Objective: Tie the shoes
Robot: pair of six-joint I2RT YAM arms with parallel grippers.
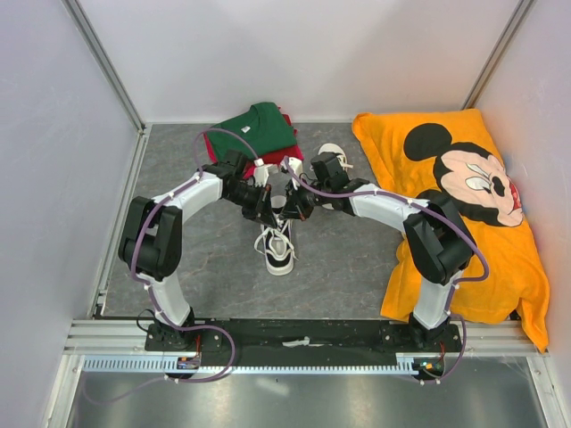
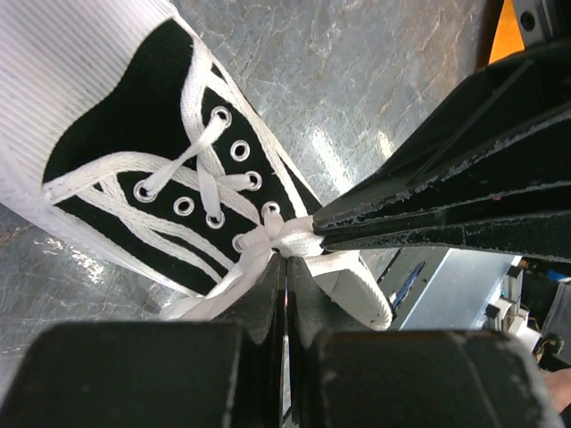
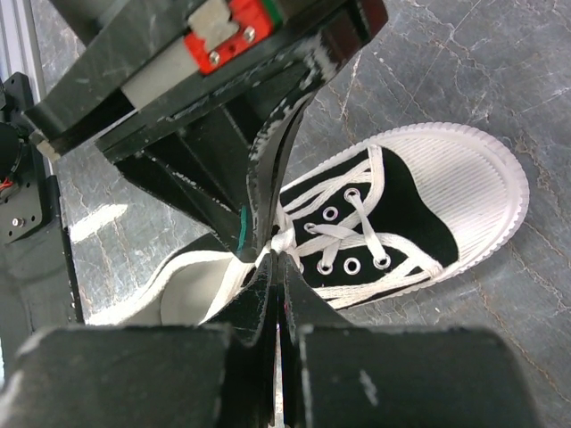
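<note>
**No lettering to read**

I can make out no words, numbers or brand names in any of my views. The one mark I can recognise is a cartoon mouse face (image 1: 473, 183) with round black ears. It is printed on the orange cloth (image 1: 508, 267) lying along the right side of my desk (image 1: 348, 267).

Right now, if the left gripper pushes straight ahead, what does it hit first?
Probably the shoe, at the laced top just past the lace that the left gripper pinches; the right gripper crowds close beside.
</note>
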